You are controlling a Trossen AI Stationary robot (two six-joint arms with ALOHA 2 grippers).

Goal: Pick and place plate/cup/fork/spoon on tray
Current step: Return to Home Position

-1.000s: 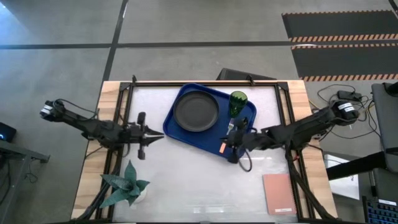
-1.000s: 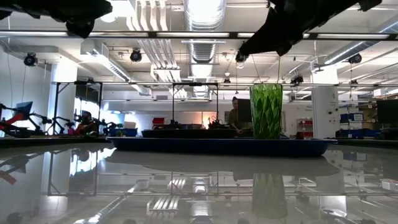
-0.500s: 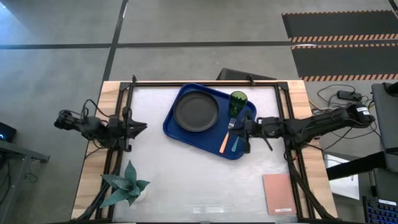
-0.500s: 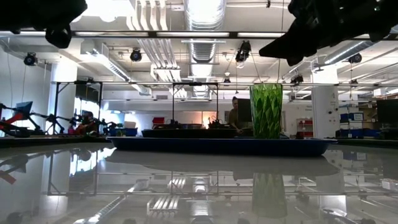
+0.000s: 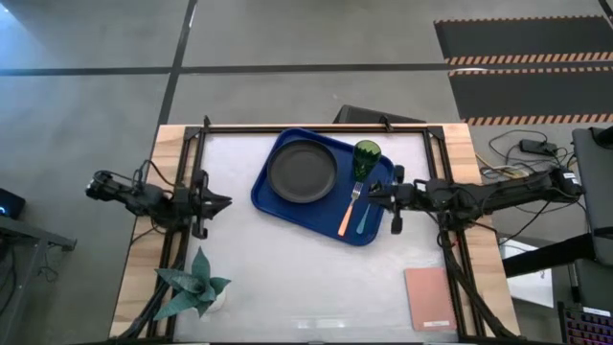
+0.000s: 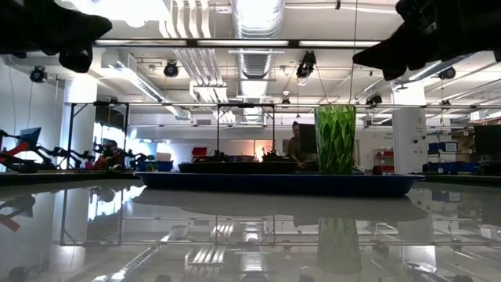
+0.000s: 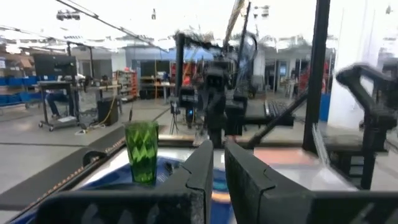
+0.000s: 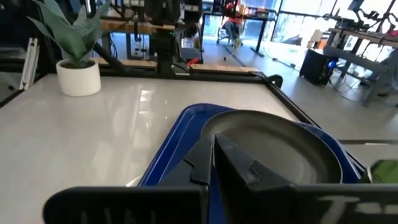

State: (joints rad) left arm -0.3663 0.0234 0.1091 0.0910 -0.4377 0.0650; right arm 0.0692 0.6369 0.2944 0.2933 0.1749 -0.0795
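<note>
The blue tray (image 5: 271, 199) lies at the table's far middle. On it rest the dark plate (image 5: 302, 171), the green cup (image 5: 366, 153) standing upright, the orange-handled fork (image 5: 347, 217) and, beside it, the teal-handled spoon (image 5: 364, 223). My right gripper (image 5: 372, 195) hangs shut above the tray's right edge, just right of the fork's tines, holding nothing. My left gripper (image 5: 226, 201) is shut and holds nothing, over the table's left side and clear of the tray. In the right wrist view the plate (image 8: 273, 146) sits just beyond the shut fingers.
A pale teal spiky plant in a white pot (image 5: 194, 286) stands at the near left corner. A pink pad (image 5: 429, 299) lies at the near right. A dark frame (image 5: 316, 126) runs along the table's far and side edges. Bare tabletop spreads in front of the tray.
My right gripper has drawn back from over the fork and spoon toward the table's right and far side, uncovering the spoon on the tray. My left gripper has pulled back toward the left edge. Plate, cup, fork and spoon have stayed in place.
</note>
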